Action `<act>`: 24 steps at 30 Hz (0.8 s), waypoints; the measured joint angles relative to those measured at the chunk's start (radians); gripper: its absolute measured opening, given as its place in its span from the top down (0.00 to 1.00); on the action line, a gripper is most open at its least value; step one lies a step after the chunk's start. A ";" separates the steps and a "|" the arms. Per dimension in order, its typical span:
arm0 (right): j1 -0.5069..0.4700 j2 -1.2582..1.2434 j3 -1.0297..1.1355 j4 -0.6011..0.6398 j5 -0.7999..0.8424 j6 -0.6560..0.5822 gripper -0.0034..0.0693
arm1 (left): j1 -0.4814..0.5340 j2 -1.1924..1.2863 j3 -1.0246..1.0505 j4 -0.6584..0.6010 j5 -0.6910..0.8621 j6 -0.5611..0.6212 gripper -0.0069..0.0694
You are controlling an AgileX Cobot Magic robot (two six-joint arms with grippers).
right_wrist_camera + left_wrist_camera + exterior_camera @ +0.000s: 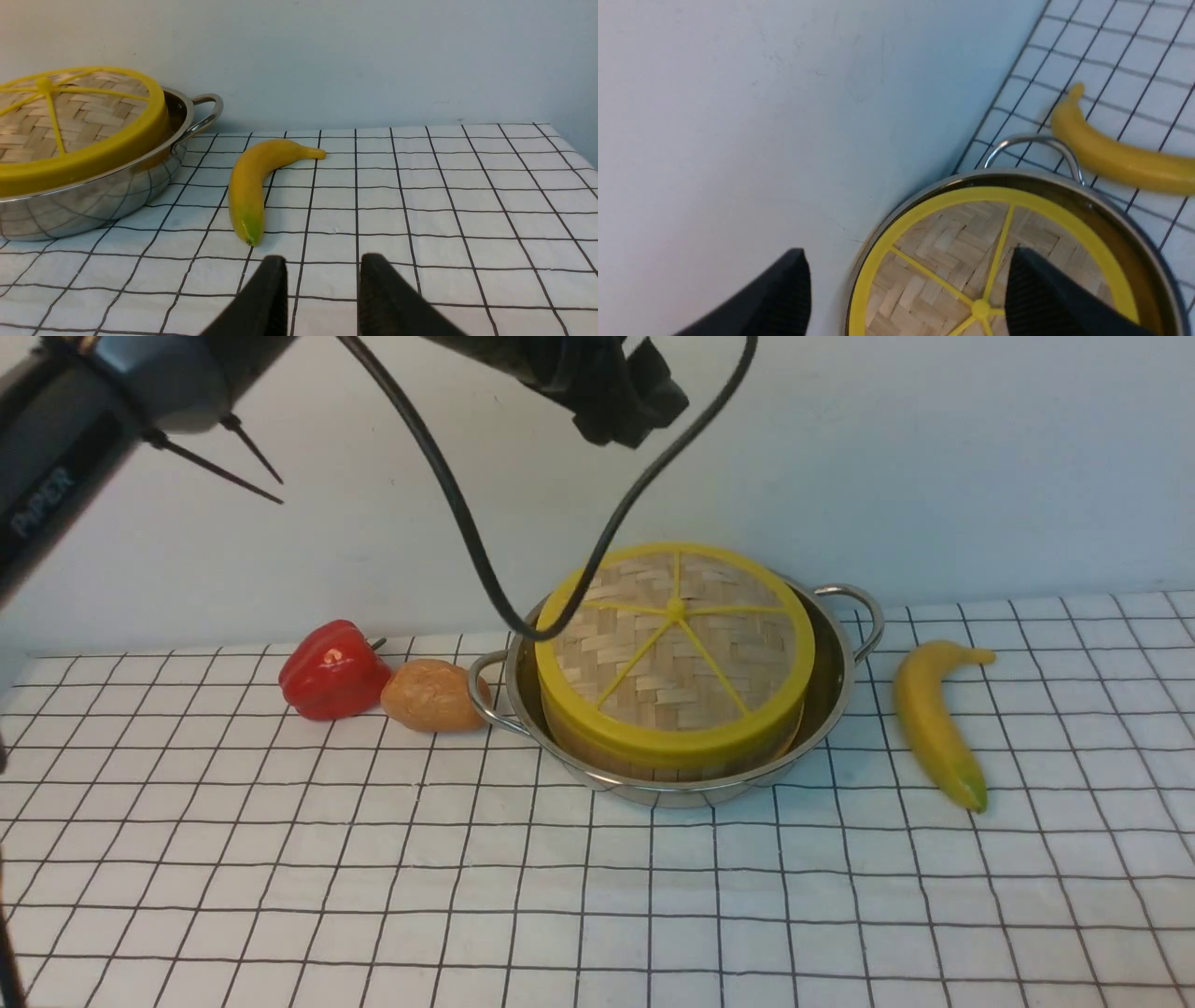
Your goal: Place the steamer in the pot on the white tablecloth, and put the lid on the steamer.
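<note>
1. While the left gripper (906,284) hung above the pot (822,700), its jaws stood spread wide and held nothing — in the left wrist view one fingertip showed against the wall (934,457) and the other over the lid (677,644), the yellow hub between them.
2. On the cloth's left part lay a red pepper (331,672) and, just beside it, a brown potato-like piece (432,695) touching or almost touching the pot's left handle.
3. At the middle sat the pot on the white tablecloth (597,896); the steamer (653,761) sat inside it, only a strip of its woven wall showing beneath the lid, which covered it and appeared slightly tilted.
4. To the right of the pot lay a banana (934,723), near it but apart.
5. Farther right, the right gripper (322,289) was low over bare cloth, well apart from the pot — its jaws were parted by a narrow gap with nothing between them.
6. Behind the checked cloth rose a plain pale wall; a black cable (467,523) looped down before it.
</note>
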 joint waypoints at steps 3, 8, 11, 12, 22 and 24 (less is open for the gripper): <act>0.000 0.000 0.000 0.000 0.000 0.000 0.62 | -0.001 -0.049 0.000 -0.004 0.006 -0.143 0.23; 0.000 0.000 0.000 0.000 0.000 0.000 0.62 | -0.001 -0.084 -0.006 -0.004 0.006 -0.284 0.23; 0.000 0.000 0.000 0.000 0.000 0.000 0.62 | -0.001 -0.085 -0.006 -0.004 0.009 -0.313 0.23; 0.000 0.000 0.000 0.000 0.000 0.000 0.62 | -0.001 -0.085 -0.006 -0.004 0.009 -0.315 0.23; 0.000 0.000 0.000 0.000 0.000 0.000 0.62 | 0.029 -0.199 0.059 0.020 0.058 -0.369 0.23; 0.000 0.000 0.000 0.000 0.000 0.000 0.62 | 0.033 -0.246 0.096 0.035 0.052 -0.364 0.23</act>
